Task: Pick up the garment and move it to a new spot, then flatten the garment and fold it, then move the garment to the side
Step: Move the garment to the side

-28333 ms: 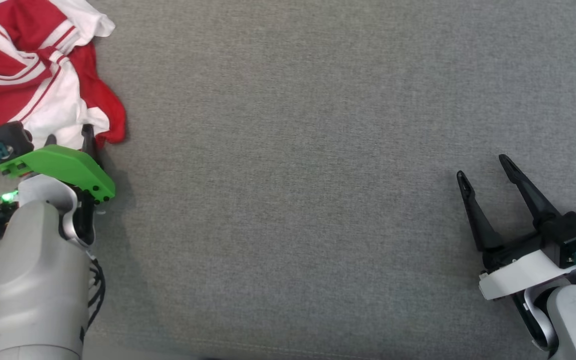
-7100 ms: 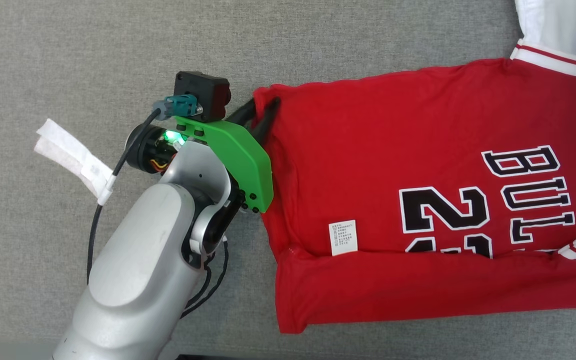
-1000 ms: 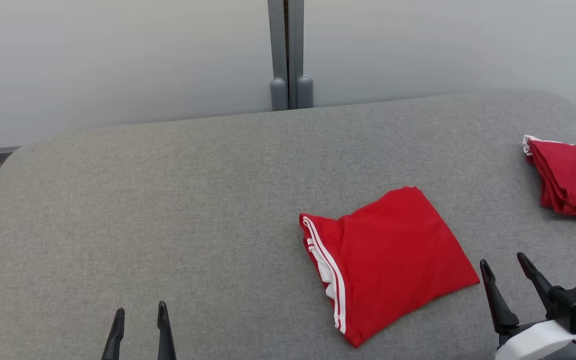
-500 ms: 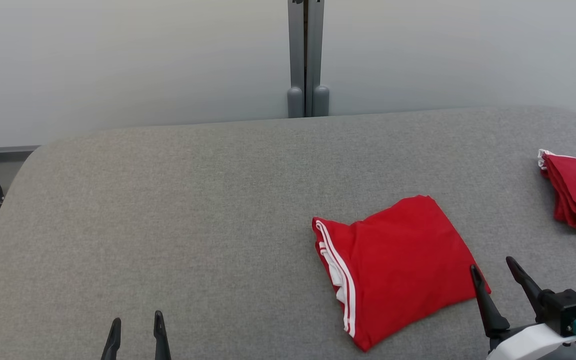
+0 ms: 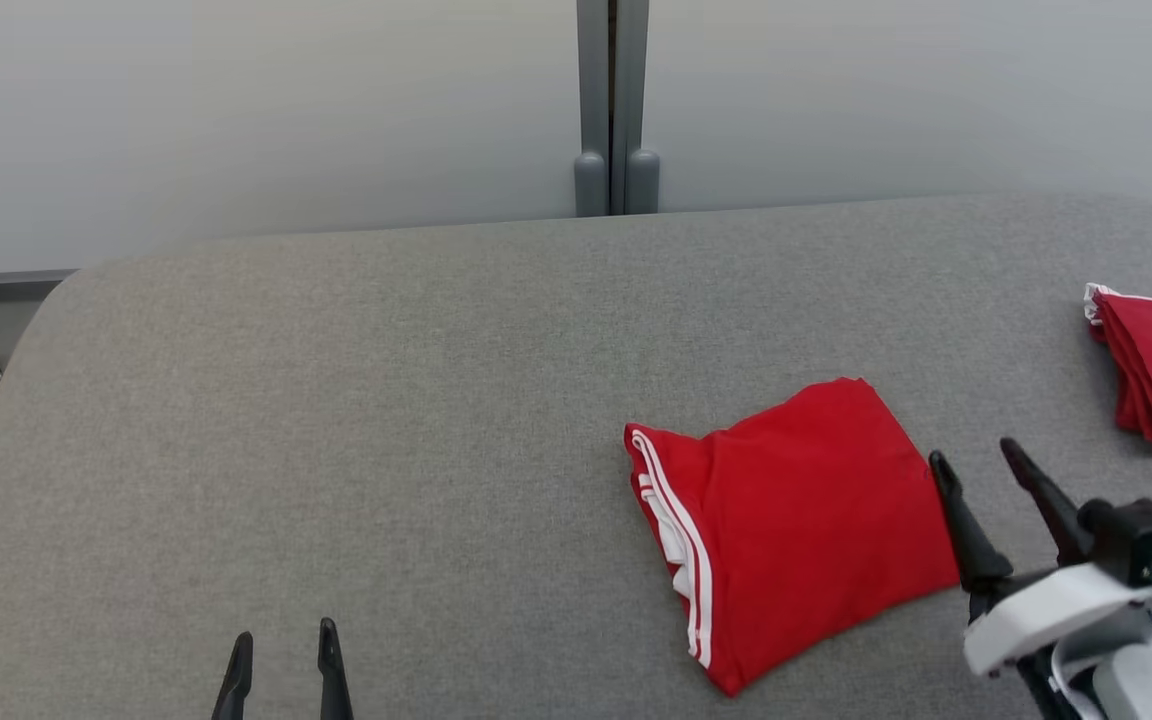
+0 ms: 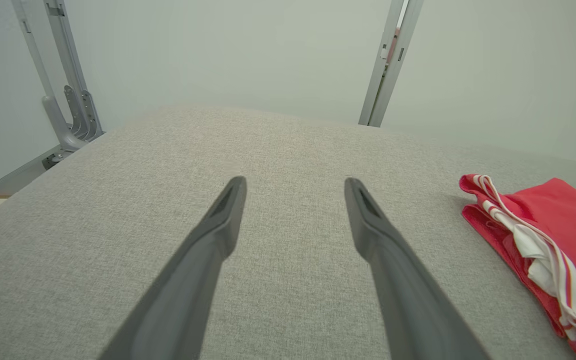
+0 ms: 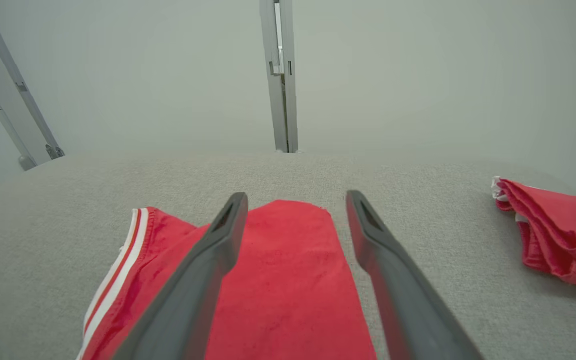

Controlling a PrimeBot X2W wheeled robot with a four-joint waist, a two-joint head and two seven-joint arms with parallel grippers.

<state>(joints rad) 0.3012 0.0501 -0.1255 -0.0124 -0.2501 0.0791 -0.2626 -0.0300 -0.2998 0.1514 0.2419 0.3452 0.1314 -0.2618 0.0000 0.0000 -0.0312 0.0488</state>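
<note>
Folded red garment (image 5: 806,520) just beside our right gripper (image 5: 973,452)
Head view: we see the right gripper and left gripper (image 5: 285,633) with fingers parted, holding nothing; the garment lies on the grey tabletop (image 5: 336,400); left wrist view: fingers wide apart; right wrist view: fingers spread over the garment; that gripper has advanced since half a second ago.

Head camera high above the grey table (image 5: 336,450); wrist cameras low and near, garment (image 5: 796,520) common to all.
</note>
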